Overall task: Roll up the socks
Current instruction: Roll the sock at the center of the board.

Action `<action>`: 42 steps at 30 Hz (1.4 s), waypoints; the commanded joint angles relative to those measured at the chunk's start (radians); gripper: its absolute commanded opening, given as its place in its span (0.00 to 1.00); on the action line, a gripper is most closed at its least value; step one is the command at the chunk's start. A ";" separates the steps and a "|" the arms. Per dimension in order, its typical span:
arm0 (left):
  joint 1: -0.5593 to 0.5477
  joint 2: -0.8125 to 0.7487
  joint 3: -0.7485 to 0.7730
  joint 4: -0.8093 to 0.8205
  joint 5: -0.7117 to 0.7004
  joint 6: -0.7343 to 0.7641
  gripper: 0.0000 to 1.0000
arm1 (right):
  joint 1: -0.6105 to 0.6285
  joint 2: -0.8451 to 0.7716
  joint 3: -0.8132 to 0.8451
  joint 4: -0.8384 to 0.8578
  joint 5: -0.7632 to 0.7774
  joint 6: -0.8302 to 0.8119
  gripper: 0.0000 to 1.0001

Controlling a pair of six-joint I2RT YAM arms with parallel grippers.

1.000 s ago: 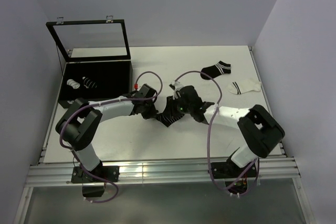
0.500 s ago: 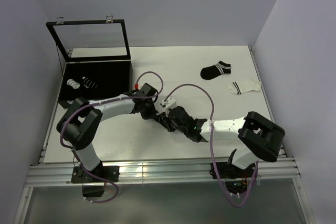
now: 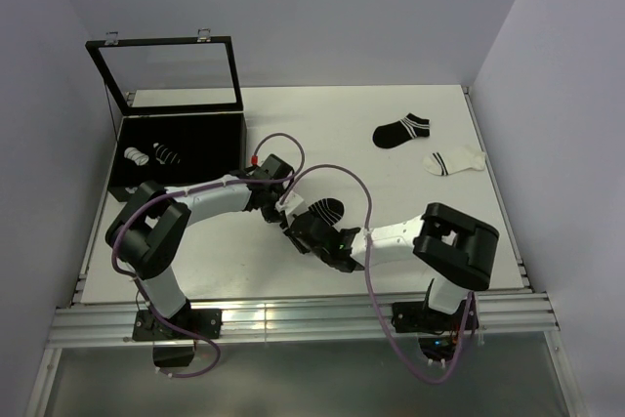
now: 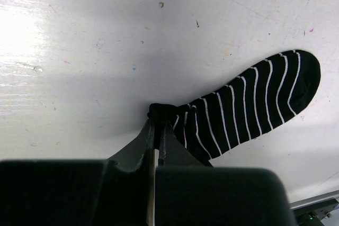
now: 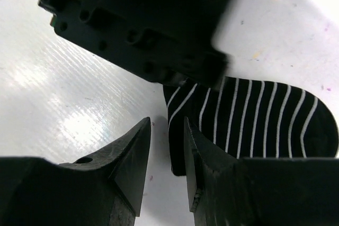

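Your left arm reaches low toward the middle of the desk (image 3: 420,187). The left end effector (image 4: 157,116) is clamped on the bunched cuff of the black striped sock (image 4: 249,99). Your right arm folds toward 9 o'clock. The right end effector (image 5: 167,128) is slightly apart and empty beside the sock's edge. Only the overhead view shows a black sock (image 3: 401,130) and a white sock (image 3: 455,160) at 1 o'clock.

The left gripper (image 4: 157,116) pinches a striped sock (image 4: 249,104) by its cuff, jaws together, while the right gripper (image 5: 167,126) hovers just beside, jaws slightly apart.
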 commanded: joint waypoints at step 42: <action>-0.012 -0.238 -0.217 0.298 0.040 -0.139 0.67 | -0.576 0.136 -0.346 0.712 -0.977 0.655 0.00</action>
